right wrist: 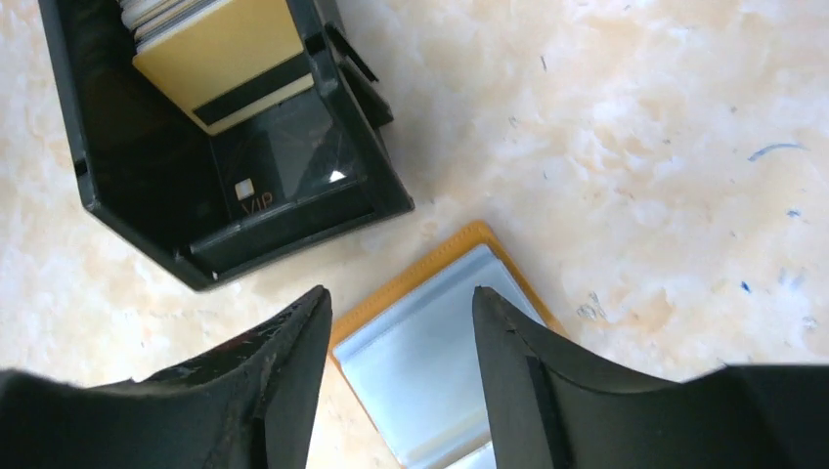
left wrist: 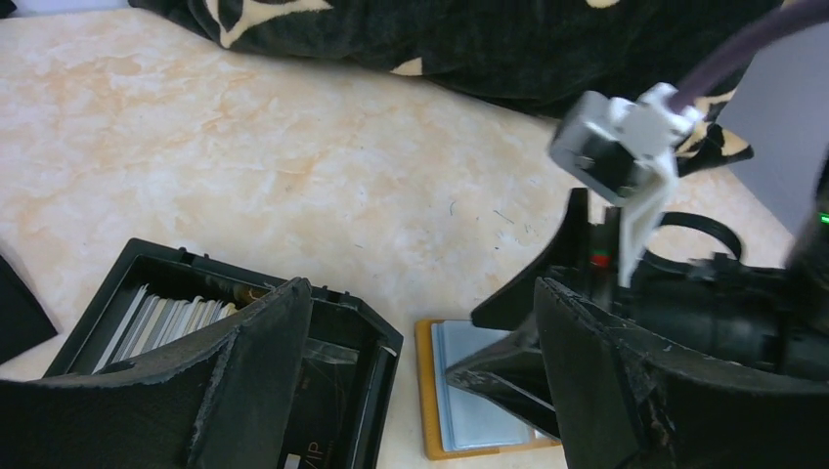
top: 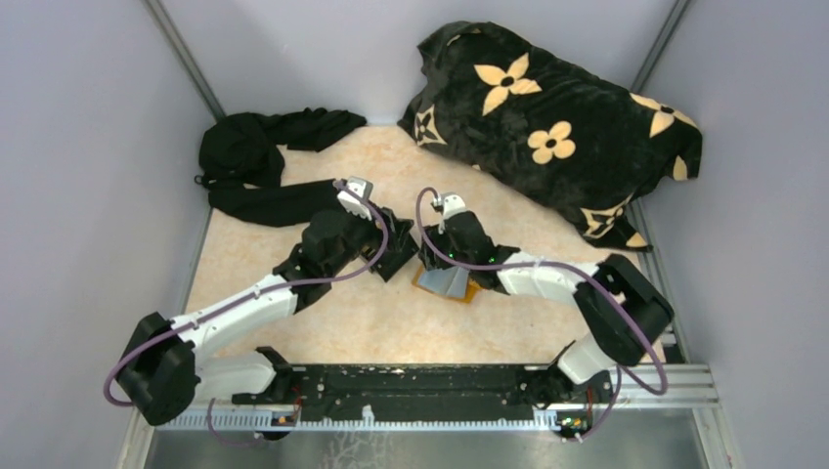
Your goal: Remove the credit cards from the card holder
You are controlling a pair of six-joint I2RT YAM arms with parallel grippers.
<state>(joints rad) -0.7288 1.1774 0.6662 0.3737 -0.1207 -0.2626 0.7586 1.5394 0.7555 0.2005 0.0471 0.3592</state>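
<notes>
The orange card holder [top: 467, 292] lies flat on the table, open, showing its light blue lining. In the right wrist view its orange rim [right wrist: 406, 278] frames the lining. My right gripper [right wrist: 401, 318] is open, its fingers held right over the lining, one on each side. In the top view the right gripper [top: 445, 271] hides only the back part of the holder. My left gripper [left wrist: 420, 322] is wide open and empty, hovering over the back of the black box. The lining shows there under the right gripper's fingers [left wrist: 508, 357].
A black open-topped box [right wrist: 283, 239] holding a gold card and several others stands just left of the holder; it also shows in the left wrist view [left wrist: 196, 259]. A flowered black blanket [top: 557, 127] lies at the back right, dark clothing [top: 254, 166] at the back left.
</notes>
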